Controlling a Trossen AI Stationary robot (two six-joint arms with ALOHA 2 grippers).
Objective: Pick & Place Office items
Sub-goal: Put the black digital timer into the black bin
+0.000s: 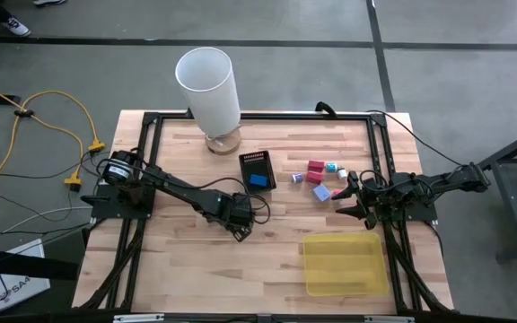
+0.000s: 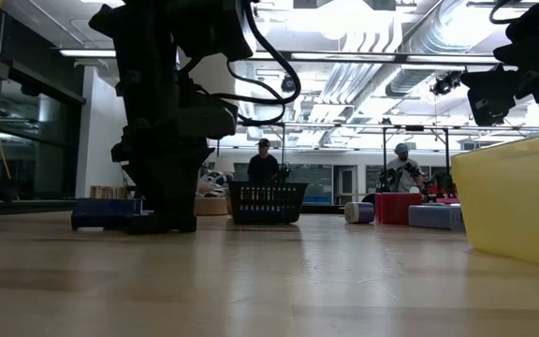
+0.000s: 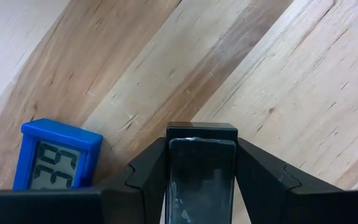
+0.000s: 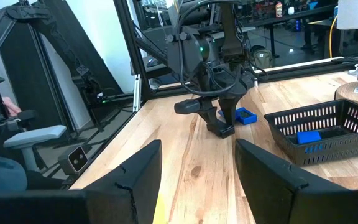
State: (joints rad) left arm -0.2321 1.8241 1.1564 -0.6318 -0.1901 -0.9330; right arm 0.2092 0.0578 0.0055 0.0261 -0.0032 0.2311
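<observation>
Left gripper lowered to the table, clenched on a black piece, blue clock-like item just beside it, right gripper released, hovering near coloured blocks.

Matt pale wood table, glossy blue plastic clock, translucent yellow tray

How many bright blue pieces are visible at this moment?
2: one blue piece inside the black mesh box; another blue piece on the table beside the left gripper, whose jaws grip a black piece. More may be hidden.
</observation>
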